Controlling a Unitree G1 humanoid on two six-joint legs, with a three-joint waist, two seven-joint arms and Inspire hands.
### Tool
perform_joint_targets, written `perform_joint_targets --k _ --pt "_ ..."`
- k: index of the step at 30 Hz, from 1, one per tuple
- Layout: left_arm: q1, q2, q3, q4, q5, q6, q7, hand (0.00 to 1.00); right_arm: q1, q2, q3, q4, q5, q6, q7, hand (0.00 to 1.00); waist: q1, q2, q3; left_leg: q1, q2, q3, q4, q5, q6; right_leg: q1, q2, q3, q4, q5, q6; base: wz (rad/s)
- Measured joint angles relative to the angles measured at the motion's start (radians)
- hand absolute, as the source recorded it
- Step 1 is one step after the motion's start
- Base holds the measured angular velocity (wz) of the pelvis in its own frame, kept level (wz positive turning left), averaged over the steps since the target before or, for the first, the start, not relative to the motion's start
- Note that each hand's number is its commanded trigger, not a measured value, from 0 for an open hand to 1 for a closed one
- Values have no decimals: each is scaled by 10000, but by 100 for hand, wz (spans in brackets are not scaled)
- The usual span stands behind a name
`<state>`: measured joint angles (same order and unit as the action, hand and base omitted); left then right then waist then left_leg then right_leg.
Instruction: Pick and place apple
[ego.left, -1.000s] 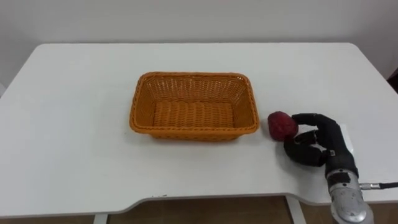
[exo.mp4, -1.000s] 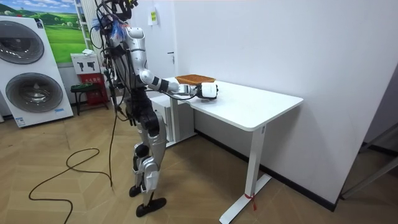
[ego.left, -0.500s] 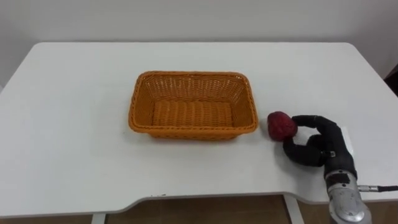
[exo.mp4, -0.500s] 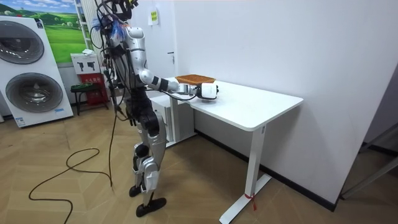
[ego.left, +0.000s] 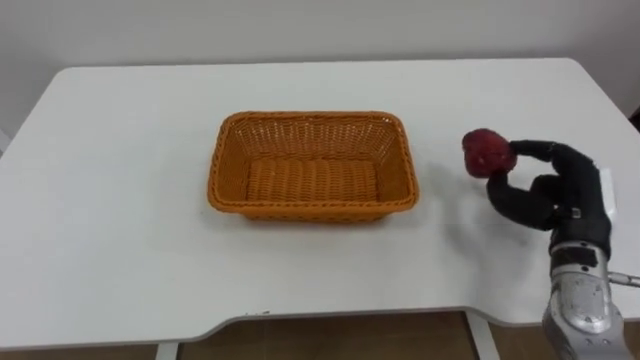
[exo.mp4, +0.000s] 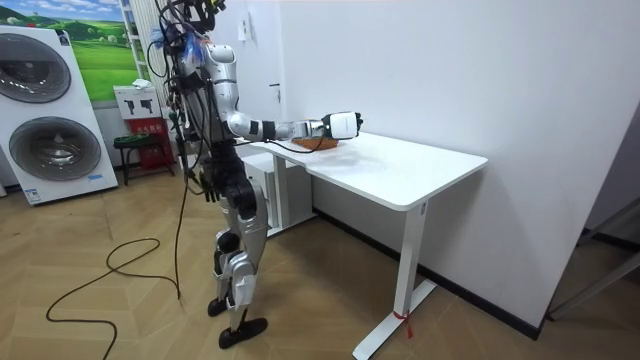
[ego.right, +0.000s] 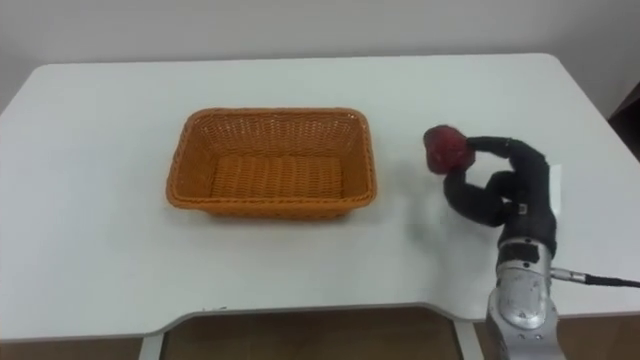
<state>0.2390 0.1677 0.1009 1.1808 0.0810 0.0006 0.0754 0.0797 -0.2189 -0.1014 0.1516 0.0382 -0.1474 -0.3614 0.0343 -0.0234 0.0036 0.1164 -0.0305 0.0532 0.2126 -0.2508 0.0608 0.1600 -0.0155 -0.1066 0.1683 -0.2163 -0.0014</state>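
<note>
While held above smooth white table (ego.left: 120, 200), right hand (ego.left: 562, 192) pinches round red apple (ego.left: 486, 151) near woven orange basket (ego.left: 311, 166).

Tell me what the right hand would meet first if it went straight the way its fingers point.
Its fingers point to the robot's left: the right hand, holding the apple, would likely reach the right rim of the basket first, though, being raised, it might clear it.

my right hand (ego.left: 558, 196): matt black fingers, looks plastic; wrist behind it is silver metal, satin. apple (ego.left: 486, 151) at its fingertips: dark red, smooth, low sheen. basket (ego.left: 300, 212) left of the hand: orange woven wicker, rough. table (ego.left: 110, 230) under the hand: white, smooth, matt.
</note>
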Motion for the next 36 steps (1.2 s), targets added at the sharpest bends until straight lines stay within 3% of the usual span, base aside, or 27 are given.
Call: perform_joint_targets --k 9,15,21,25,32,33,34,35,36 --pt "-157 12 -49 -43 7 -25 107 0 -6 -112 88 -1177 -135 163 -86 100 20 -61 -37 -30 1 25 7 10 -3 -23 -3 -23 9 0 0 0" --pt "-122 24 -374 1 9 -58 102 0 -35 -200 654 -1547 -805 138 -219 100 56 -111 -53 -25 1 17 14 18 -6 35 -2 -19 9 1 -1 0" --pt "-128 17 -456 6 6 -57 95 0 -39 -197 1241 -1827 -887 142 212 100 325 -96 -5 -6 8 57 80 19 -6 4 3 36 15 3 -6 -1" --pt "-118 19 -477 116 -22 -41 90 0 -183 -199 1599 -2065 -899 148 617 100 514 -93 88 -14 11 71 101 19 -6 -37 12 85 27 7 -11 0" --pt "-142 17 -487 210 4 11 89 0 -649 -199 1980 -2125 -2123 154 1219 99 536 -93 76 -214 11 29 101 19 -8 -193 26 112 59 16 -19 0" --pt "-147 18 -489 209 5 10 89 0 -658 -199 1985 -2124 -2229 154 1255 58 536 -84 69 -210 10 28 101 19 -8 -188 27 133 56 16 -19 0" --pt "-145 18 -522 209 5 11 90 0 -664 -197 1998 -2125 -2456 154 1307 7 536 -74 56 -206 5 28 100 19 -8 -180 26 168 42 16 -19 0" --pt "-137 21 -610 210 6 11 92 0 -666 -196 1999 -2124 -2602 154 1361 0 536 -67 53 -208 1 28 98 20 -7 -180 25 195 28 16 -19 0" --pt "-143 22 -669 208 7 11 94 0 -665 -196 2002 -2124 -2659 155 1370 0 533 -63 53 -208 -1 28 97 20 -7 -180 25 205 20 17 -19 0"
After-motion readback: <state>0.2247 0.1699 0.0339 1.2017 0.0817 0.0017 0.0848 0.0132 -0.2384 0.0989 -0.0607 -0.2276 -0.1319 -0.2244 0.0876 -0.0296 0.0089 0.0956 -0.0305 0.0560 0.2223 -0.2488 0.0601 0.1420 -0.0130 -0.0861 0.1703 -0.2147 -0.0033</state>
